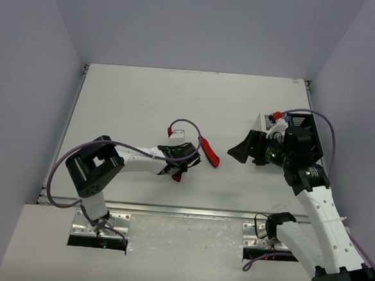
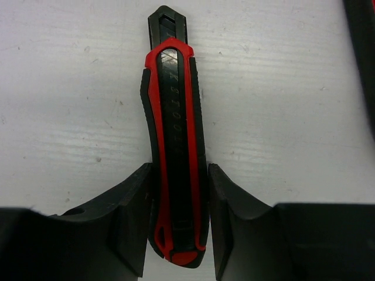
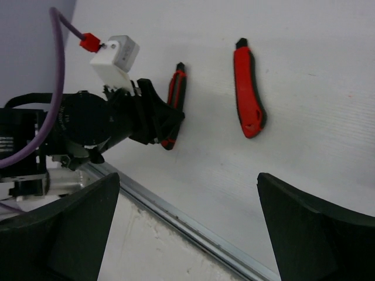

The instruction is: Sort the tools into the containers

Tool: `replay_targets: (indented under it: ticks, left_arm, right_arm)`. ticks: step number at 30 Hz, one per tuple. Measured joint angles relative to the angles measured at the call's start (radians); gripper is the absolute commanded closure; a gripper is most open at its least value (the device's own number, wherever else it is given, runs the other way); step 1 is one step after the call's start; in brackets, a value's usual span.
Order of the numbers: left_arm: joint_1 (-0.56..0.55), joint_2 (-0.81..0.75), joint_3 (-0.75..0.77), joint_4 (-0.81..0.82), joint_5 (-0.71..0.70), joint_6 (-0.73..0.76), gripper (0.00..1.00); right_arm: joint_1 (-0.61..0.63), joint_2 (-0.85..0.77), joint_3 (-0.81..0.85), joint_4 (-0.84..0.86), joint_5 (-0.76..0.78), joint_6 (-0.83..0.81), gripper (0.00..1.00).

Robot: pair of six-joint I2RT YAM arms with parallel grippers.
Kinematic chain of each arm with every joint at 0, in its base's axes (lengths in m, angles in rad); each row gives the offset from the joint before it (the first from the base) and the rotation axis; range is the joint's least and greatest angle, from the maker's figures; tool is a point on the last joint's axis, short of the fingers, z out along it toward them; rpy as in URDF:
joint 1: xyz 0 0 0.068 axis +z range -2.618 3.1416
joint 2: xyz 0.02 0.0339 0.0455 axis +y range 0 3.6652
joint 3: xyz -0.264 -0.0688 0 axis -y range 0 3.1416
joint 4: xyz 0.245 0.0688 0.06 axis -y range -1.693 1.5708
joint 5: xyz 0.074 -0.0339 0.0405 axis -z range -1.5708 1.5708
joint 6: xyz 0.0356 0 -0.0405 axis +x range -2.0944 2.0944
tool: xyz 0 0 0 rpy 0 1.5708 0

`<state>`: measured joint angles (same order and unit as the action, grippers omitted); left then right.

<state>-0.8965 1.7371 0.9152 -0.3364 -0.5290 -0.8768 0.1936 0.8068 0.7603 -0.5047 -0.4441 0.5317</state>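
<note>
The white bench [image 1: 132,98] carries everything; at its far right a white slatted container [image 1: 264,122] sits partly hidden behind the right arm, and I cannot make out a black one for sure; two red-and-black cutters lie near the middle, the gripped cutter [image 2: 176,117] under the left gripper [image 1: 180,164] and the free cutter [image 1: 210,152] just to its right, apart from it; both look light, rigid and slim, with ribbed rubbery sides that should not slip, so I judge the handle flanks toward the butt end the best hold, away from the blade tip; the left jaws are narrow, one finger against each side of the gripped cutter near its butt, and it seems to lie on the bench, not yet lifted; the right gripper [image 3: 186,181] hangs near the white container with jaws spread wide, touching and holding nothing
</note>
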Motion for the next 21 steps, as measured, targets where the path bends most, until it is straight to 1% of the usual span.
replay_targets:
  ticks: [5,7,10,13,14,17,21]
  left_arm:
    - [-0.013,-0.109,-0.142,0.12,0.029,0.041,1.0]
    - [-0.045,-0.178,-0.21,0.177,0.029,0.071,1.0]
    - [-0.159,-0.307,-0.294,0.286,0.004,0.13,1.0]
    - [-0.251,-0.414,-0.35,0.436,0.021,0.189,1.0]
    - [-0.263,-0.446,-0.377,0.506,0.036,0.202,1.0]
    - [-0.268,-0.516,-0.449,0.654,0.073,0.241,1.0]
    - [-0.268,-0.539,-0.499,0.765,0.126,0.273,1.0]
  right_arm:
    - [0.017,0.009,-0.098,0.119,-0.159,0.08,0.01]
    - [0.055,0.024,-0.121,0.16,-0.171,0.113,0.01]
    - [0.164,0.06,-0.136,0.225,-0.145,0.165,0.01]
    - [0.272,0.103,-0.166,0.309,-0.098,0.222,0.02]
    - [0.305,0.119,-0.177,0.331,-0.065,0.238,0.06]
    - [0.374,0.169,-0.207,0.389,0.021,0.29,0.12]
    - [0.416,0.212,-0.227,0.44,0.094,0.338,0.25]
